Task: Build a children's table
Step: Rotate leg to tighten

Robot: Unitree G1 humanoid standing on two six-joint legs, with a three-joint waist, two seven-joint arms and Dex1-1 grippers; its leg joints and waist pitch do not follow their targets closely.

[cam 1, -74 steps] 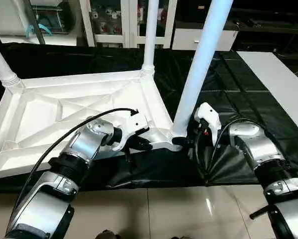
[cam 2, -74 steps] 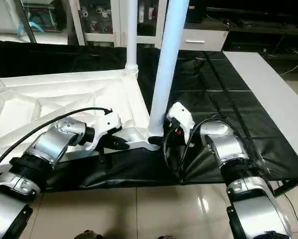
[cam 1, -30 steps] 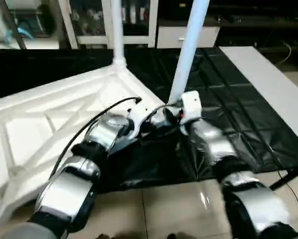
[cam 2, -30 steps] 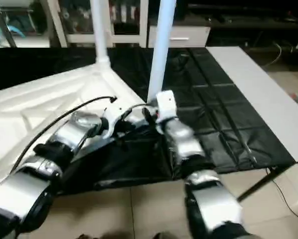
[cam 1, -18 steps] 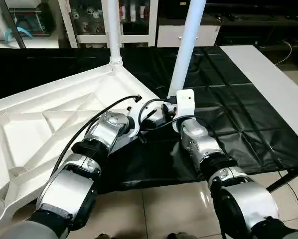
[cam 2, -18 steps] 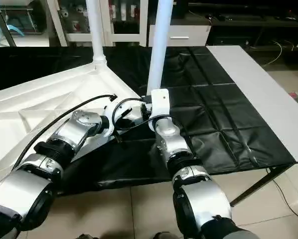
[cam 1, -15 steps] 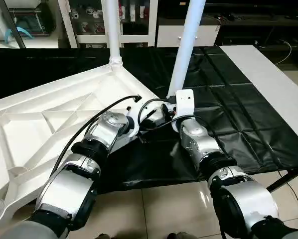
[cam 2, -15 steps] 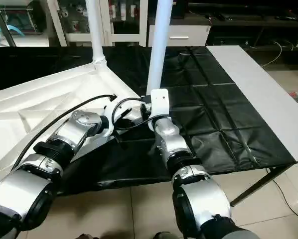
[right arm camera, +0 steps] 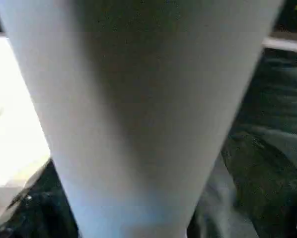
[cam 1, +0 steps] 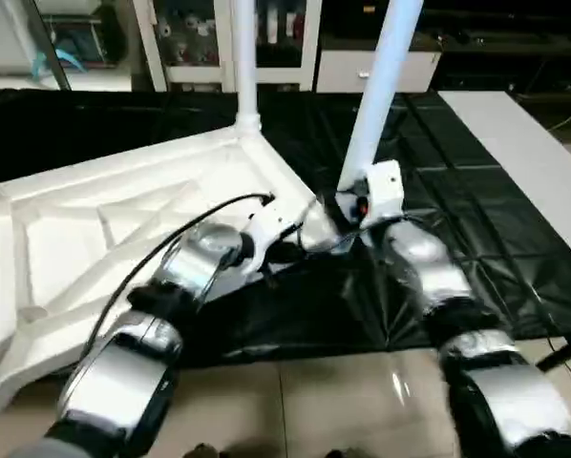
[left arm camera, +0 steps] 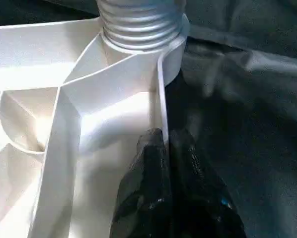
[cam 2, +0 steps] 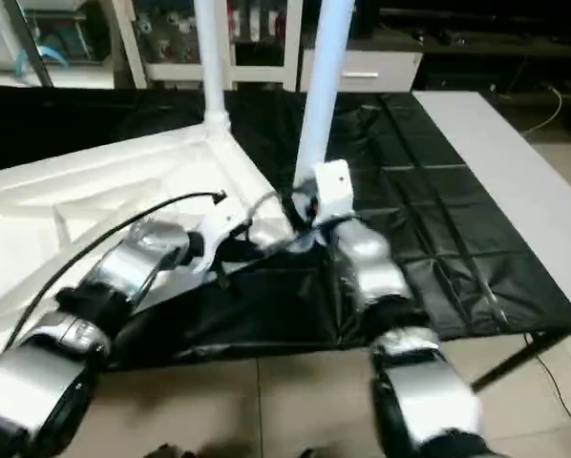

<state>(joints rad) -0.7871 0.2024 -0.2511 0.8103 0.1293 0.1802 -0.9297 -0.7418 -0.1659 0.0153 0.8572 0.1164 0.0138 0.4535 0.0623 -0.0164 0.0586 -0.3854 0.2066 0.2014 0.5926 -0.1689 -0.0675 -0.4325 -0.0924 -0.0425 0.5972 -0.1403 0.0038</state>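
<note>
The children's table top (cam 1: 95, 219) lies upside down, ribbed underside up, on the black cloth. Two white legs stand in its corner sockets, one at the back (cam 1: 244, 57) and one at the near right corner (cam 1: 379, 86). My left gripper (left arm camera: 164, 141) is shut on the top's thin rim wall, just short of the near corner socket (left arm camera: 138, 20) with the ribbed leg end in it. In the left eye view the left gripper (cam 1: 284, 252) sits at the front rim. My right gripper (cam 1: 348, 212) is at the base of the near leg (right arm camera: 138, 109), close against it.
The black-draped work table (cam 1: 457, 191) runs on to the right, and its front edge lies just below my forearms. A white table surface (cam 1: 524, 134) stands at the far right. Cabinets (cam 1: 200, 38) line the back. Tiled floor (cam 1: 314, 410) is in front.
The whole picture has shifted to the left, so the camera moved. Both grippers stay at the same near corner of the table top.
</note>
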